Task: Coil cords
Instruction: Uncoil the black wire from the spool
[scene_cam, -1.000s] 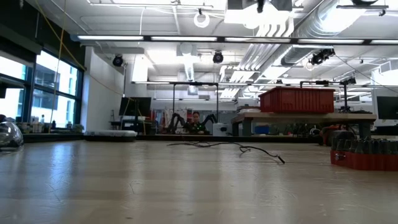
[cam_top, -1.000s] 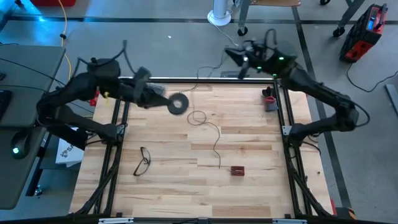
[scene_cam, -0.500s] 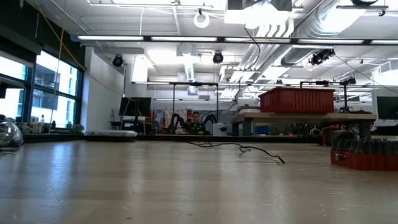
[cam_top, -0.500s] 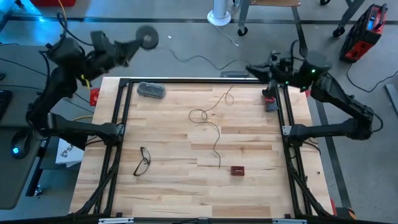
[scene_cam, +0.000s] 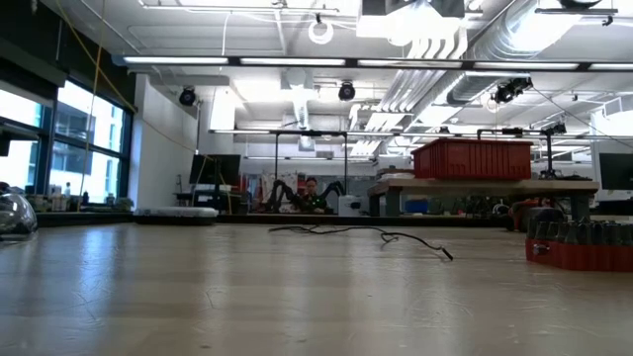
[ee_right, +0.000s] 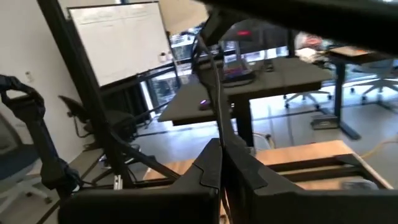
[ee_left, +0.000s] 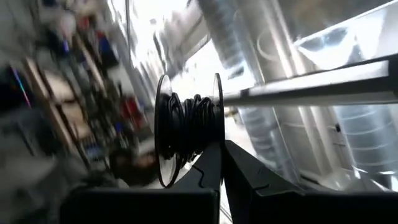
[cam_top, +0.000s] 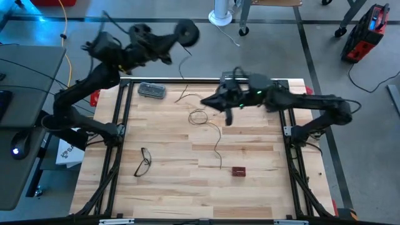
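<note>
In the high view, the left gripper (cam_top: 174, 39) is lifted beyond the far edge of the table (cam_top: 262, 162), at about 11 o'clock, and its closed fingers hold the reel (cam_top: 187, 31). The thin wire (cam_top: 215, 134) runs down from the reel to the wood and lies there in a small loop and a long tail toward 6 o'clock. The right gripper (cam_top: 209, 103) is over the far middle of the table, just beside that loop, fingers closed; it seems to pinch the wire.

In the low view, a length of wire (scene_cam: 396, 237) lies loose on the table top.

In the left wrist view, the reel (ee_left: 186, 124) already carries many dark turns, clamped between the fingers (ee_left: 214, 168).

In the right wrist view, the closed fingers (ee_right: 214, 165) grip a thin strand of wire (ee_right: 214, 93) that goes up from them.

So the coiling is probably partly done: a good part is wound, but the piece on the table is still left.
</note>
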